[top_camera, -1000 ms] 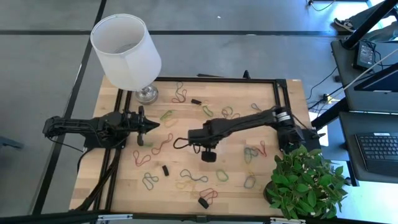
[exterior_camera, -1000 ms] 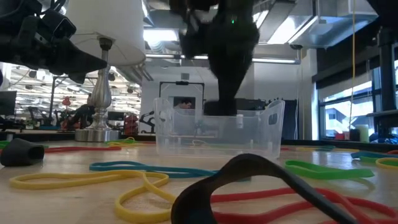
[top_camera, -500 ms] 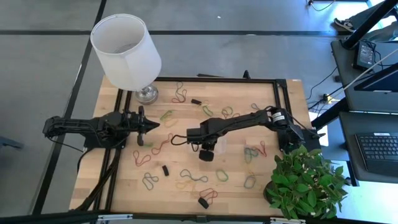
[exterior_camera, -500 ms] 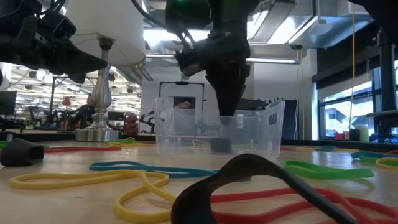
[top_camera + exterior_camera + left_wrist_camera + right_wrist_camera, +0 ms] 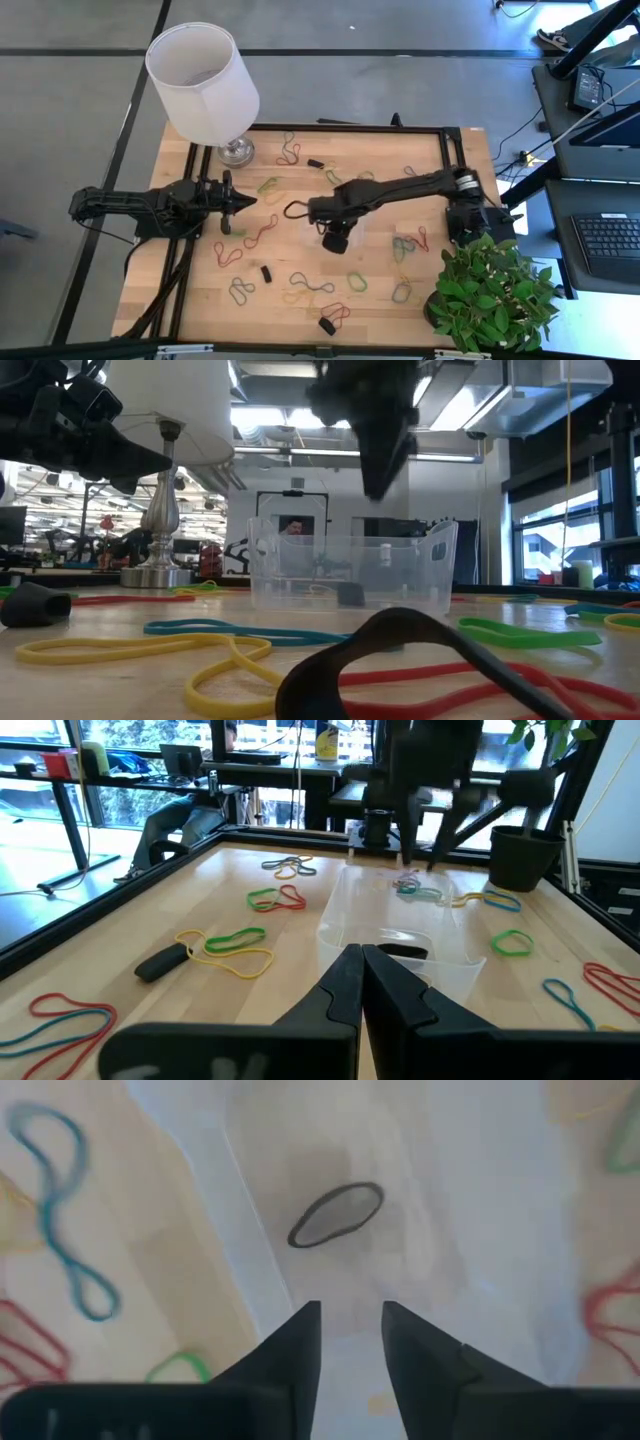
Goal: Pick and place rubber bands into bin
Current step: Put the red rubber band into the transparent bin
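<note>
Your right gripper [image 5: 335, 238] hangs in the middle of the high view, directly above the clear bin [image 5: 350, 570], and it is clear of the bin's rim in the low view [image 5: 378, 460]. Its two fingers [image 5: 295, 1342] stand a narrow gap apart with nothing between them. Straight below them, on the bin floor, lies one black rubber band [image 5: 336, 1214], an open oval loop lying flat. In the low view that same band shows as a small dark shape at the bottom centre of the bin [image 5: 350, 594].

Your left gripper [image 5: 243, 201] waits at centre left of the high view, pointing toward the bin, its jaws pressed fully together and holding nothing [image 5: 361, 982]. From its wrist view you see the bin [image 5: 400, 925] just ahead of the fingertips.

The other rubber bands [image 5: 260, 232] are scattered over the wooden table [image 5: 420, 310]: a green and red pair just right of the left gripper, several along the lower edge of the high view [image 5: 312, 287], and more at the right near the potted plant [image 5: 490, 290]. In the low view a yellow band [image 5: 140, 650], a teal band [image 5: 240, 630] and a large black band [image 5: 400, 660] lie in the foreground.

The lamp [image 5: 205, 85] stands at the upper left of the high view.
</note>
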`<state>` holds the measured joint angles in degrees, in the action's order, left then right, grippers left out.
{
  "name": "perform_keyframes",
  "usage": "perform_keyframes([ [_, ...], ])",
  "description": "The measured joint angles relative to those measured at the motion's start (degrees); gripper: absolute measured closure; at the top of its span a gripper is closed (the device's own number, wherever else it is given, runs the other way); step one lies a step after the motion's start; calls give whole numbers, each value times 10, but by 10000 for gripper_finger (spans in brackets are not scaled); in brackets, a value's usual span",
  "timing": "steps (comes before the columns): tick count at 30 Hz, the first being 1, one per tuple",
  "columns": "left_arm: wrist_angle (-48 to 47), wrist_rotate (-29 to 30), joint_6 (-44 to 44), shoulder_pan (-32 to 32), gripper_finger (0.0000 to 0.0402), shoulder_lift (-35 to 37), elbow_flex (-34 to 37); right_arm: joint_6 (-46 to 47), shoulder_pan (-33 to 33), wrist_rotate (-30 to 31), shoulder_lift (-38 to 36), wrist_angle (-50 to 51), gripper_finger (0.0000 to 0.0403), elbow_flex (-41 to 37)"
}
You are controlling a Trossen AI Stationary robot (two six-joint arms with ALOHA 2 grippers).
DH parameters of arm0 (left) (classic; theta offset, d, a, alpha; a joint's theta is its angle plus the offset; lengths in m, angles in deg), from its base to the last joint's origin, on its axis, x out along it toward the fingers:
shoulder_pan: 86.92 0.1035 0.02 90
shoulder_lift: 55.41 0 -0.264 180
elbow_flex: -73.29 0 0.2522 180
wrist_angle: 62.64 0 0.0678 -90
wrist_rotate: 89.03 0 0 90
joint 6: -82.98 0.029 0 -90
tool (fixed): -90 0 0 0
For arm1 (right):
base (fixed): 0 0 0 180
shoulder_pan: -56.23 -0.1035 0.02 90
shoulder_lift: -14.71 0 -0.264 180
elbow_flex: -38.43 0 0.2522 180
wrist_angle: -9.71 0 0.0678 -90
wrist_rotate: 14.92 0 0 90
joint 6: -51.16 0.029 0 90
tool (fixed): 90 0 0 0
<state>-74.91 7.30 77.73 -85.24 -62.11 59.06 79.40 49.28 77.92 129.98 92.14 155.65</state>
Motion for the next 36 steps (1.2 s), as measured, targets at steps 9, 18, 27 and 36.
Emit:
perform_keyframes([
  [9, 0, 0, 0, 0, 398, 0, 0, 62, -79, 113, -143, -4, 361, -38],
  [18, 0, 0, 0, 0, 398, 0, 0, 135, -139, 131, -287, -105, 387, -246],
  [27, 10, 0, -28, 0, 398, 0, 0, 152, -146, 124, -444, -360, 397, -517],
  [36, 15, 0, -118, 0, 398, 0, 0, 81, -146, 124, -505, -407, 396, -642],
])
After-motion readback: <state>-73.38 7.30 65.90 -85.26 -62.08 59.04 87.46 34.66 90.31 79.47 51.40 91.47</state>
